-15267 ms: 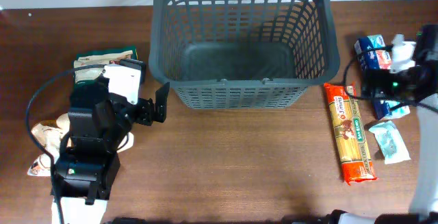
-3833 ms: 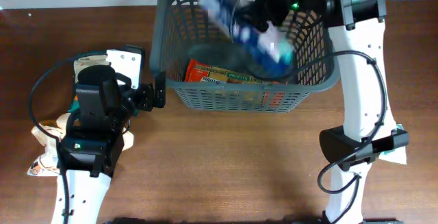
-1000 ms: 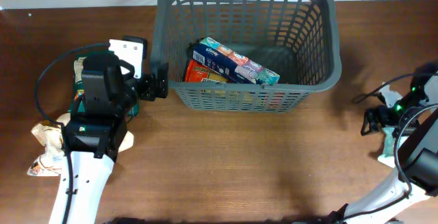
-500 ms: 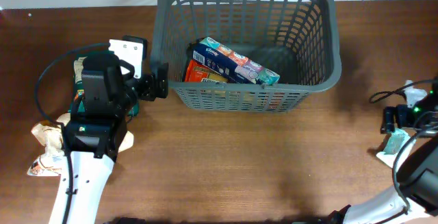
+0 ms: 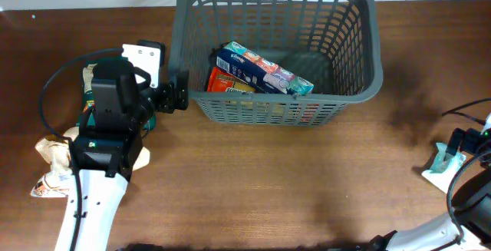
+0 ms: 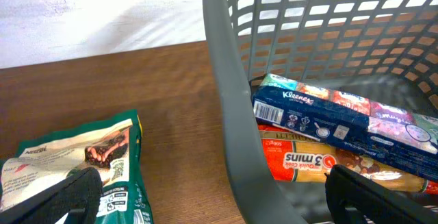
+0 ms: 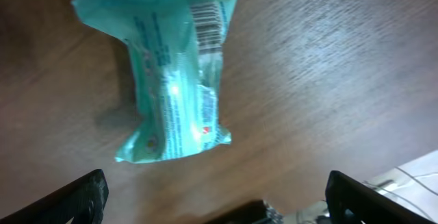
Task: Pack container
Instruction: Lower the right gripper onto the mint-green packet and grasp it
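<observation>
At the right edge of the bench [image 7: 328,59], our open right hand [image 7: 219,200] hovers by the teal pack [image 7: 174,73]. We should straddle its middle squarely before closing. Our left hand [image 5: 178,100] is open too.

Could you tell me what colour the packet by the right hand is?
The packet is pale teal, clearest in the right wrist view.

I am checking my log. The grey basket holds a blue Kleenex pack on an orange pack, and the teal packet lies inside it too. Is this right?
Not quite. The teal packet lies on the table, outside the grey basket; the right wrist view shows it. The blue Kleenex pack does lie on the orange pack in the basket.
</observation>
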`<state>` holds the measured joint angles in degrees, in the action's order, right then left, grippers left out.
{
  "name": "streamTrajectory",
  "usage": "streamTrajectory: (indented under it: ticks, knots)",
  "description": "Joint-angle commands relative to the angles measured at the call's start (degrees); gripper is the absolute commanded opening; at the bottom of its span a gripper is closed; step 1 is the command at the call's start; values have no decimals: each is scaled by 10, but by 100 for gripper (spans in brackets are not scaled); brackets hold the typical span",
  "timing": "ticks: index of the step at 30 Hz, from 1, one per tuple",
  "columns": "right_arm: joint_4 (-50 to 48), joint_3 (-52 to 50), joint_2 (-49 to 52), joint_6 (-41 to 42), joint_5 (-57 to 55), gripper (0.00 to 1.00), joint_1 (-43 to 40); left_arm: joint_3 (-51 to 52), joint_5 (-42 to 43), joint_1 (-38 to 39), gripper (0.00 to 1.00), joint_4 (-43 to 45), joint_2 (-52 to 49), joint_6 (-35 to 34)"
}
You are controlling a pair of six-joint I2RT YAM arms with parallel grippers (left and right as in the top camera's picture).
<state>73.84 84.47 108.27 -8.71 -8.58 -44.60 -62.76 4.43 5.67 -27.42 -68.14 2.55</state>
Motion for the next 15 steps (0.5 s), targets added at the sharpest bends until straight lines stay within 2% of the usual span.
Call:
streamTrajectory:
  ticks: [1, 5, 15]
  knots:
    - [-4, -3, -15, 22, 27, 99, 0, 45, -38, 2, 99, -48, -39, 36]
    - [-21, -13, -15, 21, 50, 99, 0, 45, -38, 2, 99, -48, -39, 36]
    - [-118, -137, -15, 19, 74, 99, 0, 45, -38, 2, 99, -54, -39, 36]
